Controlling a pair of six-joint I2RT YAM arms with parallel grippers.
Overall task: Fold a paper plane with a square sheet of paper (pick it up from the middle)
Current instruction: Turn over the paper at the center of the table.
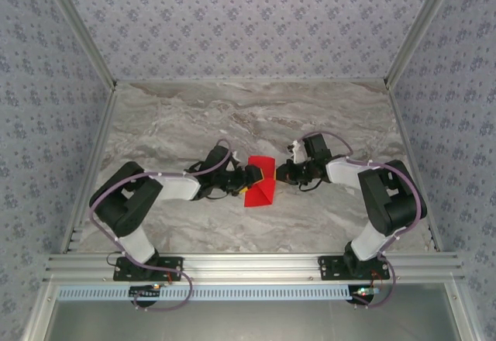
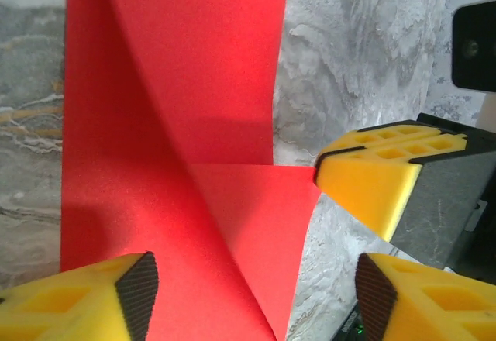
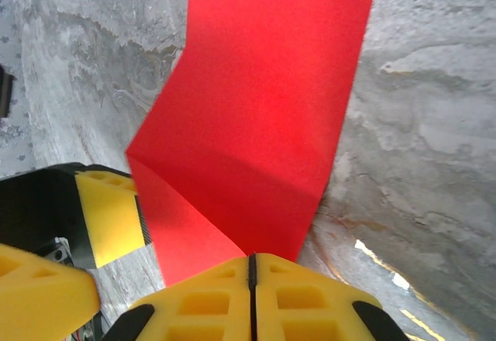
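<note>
The left arm (image 1: 132,201) reaches in from the left over the marble table (image 1: 232,116). The left gripper (image 1: 248,177) meets the left side of the paper (image 1: 260,187) near the table's middle. From the left wrist, this gripper (image 2: 252,302) stands released. One finger (image 2: 101,298) sits over the paper (image 2: 194,85) and the other (image 2: 418,298) over bare table, and neither presses the sheet.

The paper is partly folded, with one flap lying diagonally across the rest and a crease running through it. It sits between the two grippers; I cannot tell how much of it rests flat.

The right gripper (image 1: 279,173) comes in from the right, clenched on the paper's right edge. From the right wrist, its pads (image 3: 310,302) are pressed together and the paper (image 3: 263,85) runs into the seam between them. In the left wrist view one of these pads (image 2: 372,186) touches the flap's corner.
</note>
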